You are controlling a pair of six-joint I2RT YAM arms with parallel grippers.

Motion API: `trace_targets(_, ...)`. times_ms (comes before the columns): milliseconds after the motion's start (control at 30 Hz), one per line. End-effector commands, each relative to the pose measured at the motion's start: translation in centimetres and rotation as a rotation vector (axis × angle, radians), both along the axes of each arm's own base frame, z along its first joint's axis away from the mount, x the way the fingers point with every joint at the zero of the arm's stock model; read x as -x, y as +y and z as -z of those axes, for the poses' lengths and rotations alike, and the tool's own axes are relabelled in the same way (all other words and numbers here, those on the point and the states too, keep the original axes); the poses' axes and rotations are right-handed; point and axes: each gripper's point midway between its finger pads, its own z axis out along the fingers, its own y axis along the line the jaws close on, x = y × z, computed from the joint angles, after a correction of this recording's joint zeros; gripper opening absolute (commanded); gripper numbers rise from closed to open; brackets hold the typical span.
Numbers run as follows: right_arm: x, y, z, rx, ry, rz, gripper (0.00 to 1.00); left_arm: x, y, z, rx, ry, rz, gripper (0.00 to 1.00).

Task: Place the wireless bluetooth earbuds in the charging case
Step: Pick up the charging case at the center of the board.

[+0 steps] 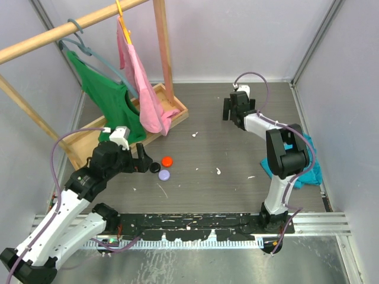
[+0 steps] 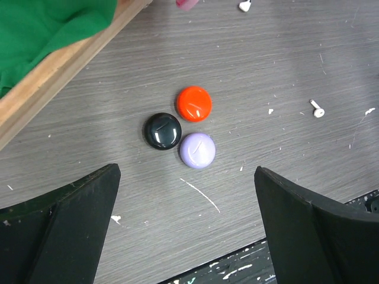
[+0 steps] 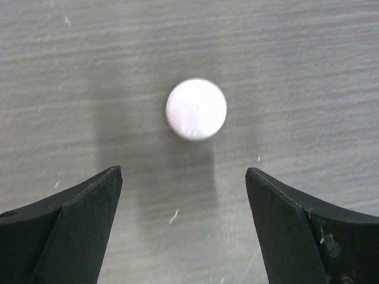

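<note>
Upper left of the overhead view: green shirt (image 1: pixel 100 94) and pink cloth (image 1: pixel 139 89) draped off a wooden rack (image 1: pixel 177 111), well apart from the job.

Just right of that, lower left of centre: left gripper (image 1: pixel 144 160) beside a huddle of three round cases. In the left wrist view, jaws spread wide with nothing between, aimed at black case (image 2: pixel 162 131), red case (image 2: pixel 194 103) and lilac case (image 2: pixel 197 150). All three touching and shut, by the look of it. Probably bunched so for one short reach, and the wide spread likely meant to straddle one puck.

Further right, mid-frame, loose on the bare table (image 1: pixel 237 148): white earbud (image 1: pixel 194 135) higher up, second white earbud (image 1: pixel 218 171) lower down. Neither in a case, neither near a finger. No coloured buds made out.

Upper right of the overhead view: right gripper (image 1: pixel 230 112) pointed down at the table. In its own view, jaws likewise apart and empty, with white case (image 3: pixel 196 109) centred ahead between them, untouched. Lined up, seemingly, for a pinch across its width.

Far right: teal cloth (image 1: pixel 308 165) bunched behind the arm.
</note>
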Motion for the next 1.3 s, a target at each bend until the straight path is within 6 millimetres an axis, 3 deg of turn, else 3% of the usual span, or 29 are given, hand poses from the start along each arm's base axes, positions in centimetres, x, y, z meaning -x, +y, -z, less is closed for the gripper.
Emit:
trace_targets(0,-4.2,-0.9,-1.9,-0.018,-0.078,-0.001,0.9,-0.7,0.4,-1.2,-0.002,-0.077,-0.015,0.98)
trace_targets(167,-6.0,-1.4,0.4,-0.045,-0.012,-0.121,0.87,-1.0,0.2,-0.6,-0.001,-0.057,-0.018,0.98)
trace_targets(567,-7.8,-1.0,2.9,-0.022,0.103,-0.428,0.86,-1.1,-1.6,-0.5,0.049,-0.053,0.055,0.98)
trace_targets(1033,-4.8,0.2,3.8,-0.041,0.246,-0.605,0.74,-1.1,-2.5,-1.0,0.108,-0.064,0.077,0.98)
trace_targets(1267,-5.4,-0.2,4.0,-0.036,0.247,-0.567,0.66,-1.0,-3.1,-0.6,0.138,-0.045,0.086,0.99)
